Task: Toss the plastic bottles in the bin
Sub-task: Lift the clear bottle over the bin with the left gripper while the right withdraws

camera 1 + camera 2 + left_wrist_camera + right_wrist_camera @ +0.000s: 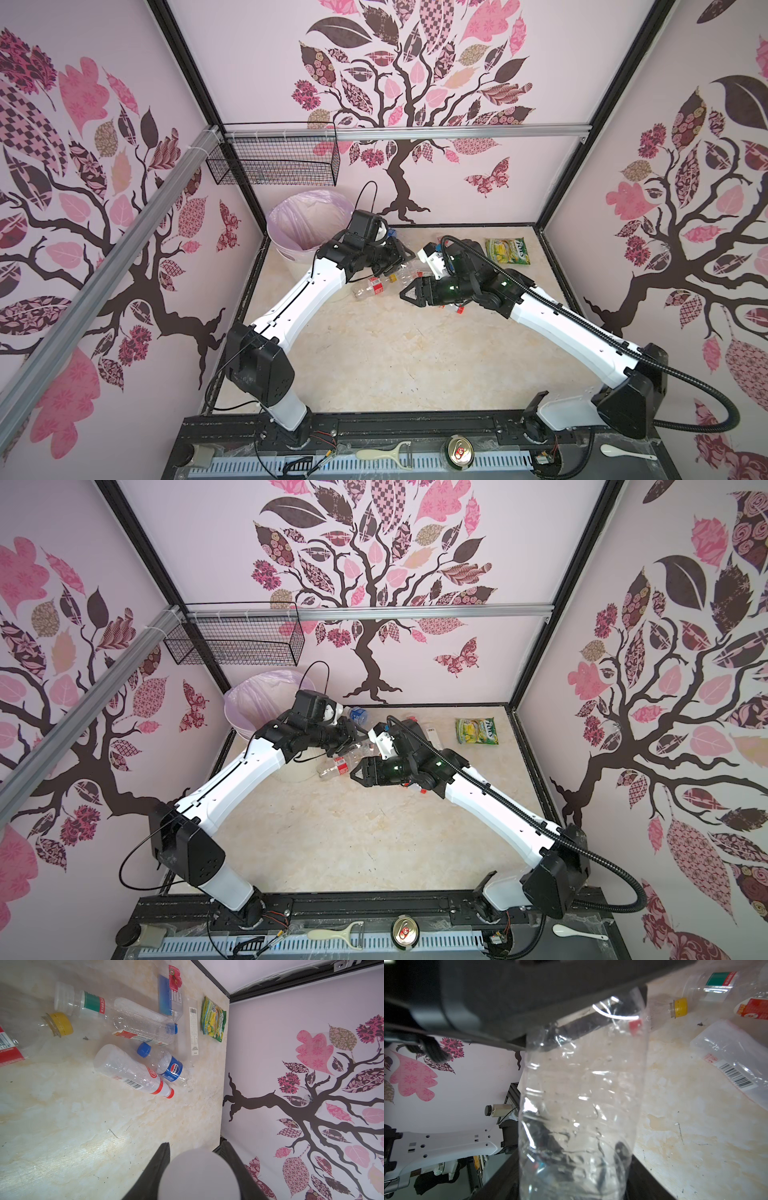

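Left tool (195, 1147) amid bottles (124, 1068); packet (213, 1016) beyond

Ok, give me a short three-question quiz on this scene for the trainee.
1. True or false: the snack packet lies on the table, outside the bin.
2. The Pepsi-labelled bottle has which cap colour: A red, B blue, C yellow?
3. What sits between the fingers of the right tool in its wrist view?
Key: 1 true; 2 B; 3 a clear crumpled bottle.
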Robot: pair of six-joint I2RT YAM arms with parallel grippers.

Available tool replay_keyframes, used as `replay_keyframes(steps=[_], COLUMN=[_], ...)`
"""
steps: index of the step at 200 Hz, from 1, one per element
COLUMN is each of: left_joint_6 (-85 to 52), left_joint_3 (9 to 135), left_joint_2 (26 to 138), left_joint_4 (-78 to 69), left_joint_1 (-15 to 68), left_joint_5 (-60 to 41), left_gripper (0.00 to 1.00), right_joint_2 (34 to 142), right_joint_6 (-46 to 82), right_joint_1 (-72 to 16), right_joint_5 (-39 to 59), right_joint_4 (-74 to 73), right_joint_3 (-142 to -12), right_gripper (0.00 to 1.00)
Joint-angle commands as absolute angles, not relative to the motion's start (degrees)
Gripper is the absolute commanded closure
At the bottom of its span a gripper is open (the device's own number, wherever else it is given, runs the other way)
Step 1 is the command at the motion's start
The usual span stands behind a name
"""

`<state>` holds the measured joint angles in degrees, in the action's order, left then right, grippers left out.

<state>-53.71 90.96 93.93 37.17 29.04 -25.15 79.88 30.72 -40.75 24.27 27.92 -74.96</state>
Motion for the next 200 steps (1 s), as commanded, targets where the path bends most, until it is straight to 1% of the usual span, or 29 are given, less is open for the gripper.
replay_keyframes(steps=[1, 24, 46, 95, 136, 164, 200], left_joint_6=[-51.1, -48.8, -46.3, -39.7, -38.5, -38.7, -32.1], left_joint_3=[93.0, 95.1, 97.8, 109.2, 121.6, 125.6, 131.0], left_joint_2=[94.5, 94.2, 94.0, 93.9, 94.5, 93.4, 91.0], left_joint_4=[40.0, 43.3, 47.3, 56.1, 59.5, 55.1, 46.4], left_joint_1=[29.0, 27.8, 25.8, 21.2, 15.7, 13.0, 12.4], left_joint_5=[-24.7, -23.5, -22.4, -16.4, -9.8, -2.2, 13.3], left_gripper=[0.58, 0.58, 0.58, 0.58, 0.58, 0.57, 0.56], right_joint_2=[77.5, 76.3, 73.9, 72.0, 75.9, 81.5, 85.4], right_joint_6=[30.8, 30.8, 31.4, 30.7, 29.9, 31.3, 33.4], right_joint_1=[-41.0, -41.0, -41.0, -40.9, -40.9, -41.0, -41.0], right_joint_5=[22.5, 21.0, 19.0, 14.1, 11.6, 14.7, 16.7], right_joint_4=[27.7, 28.2, 27.1, 29.4, 31.4, 31.1, 29.7], right_joint_3=[-76.0, -75.5, -74.2, -77.4, -85.3, -93.2, -98.1], right_gripper=[0.24, 0.14, 0.01, 0.0, 0.0, 0.0, 0.0])
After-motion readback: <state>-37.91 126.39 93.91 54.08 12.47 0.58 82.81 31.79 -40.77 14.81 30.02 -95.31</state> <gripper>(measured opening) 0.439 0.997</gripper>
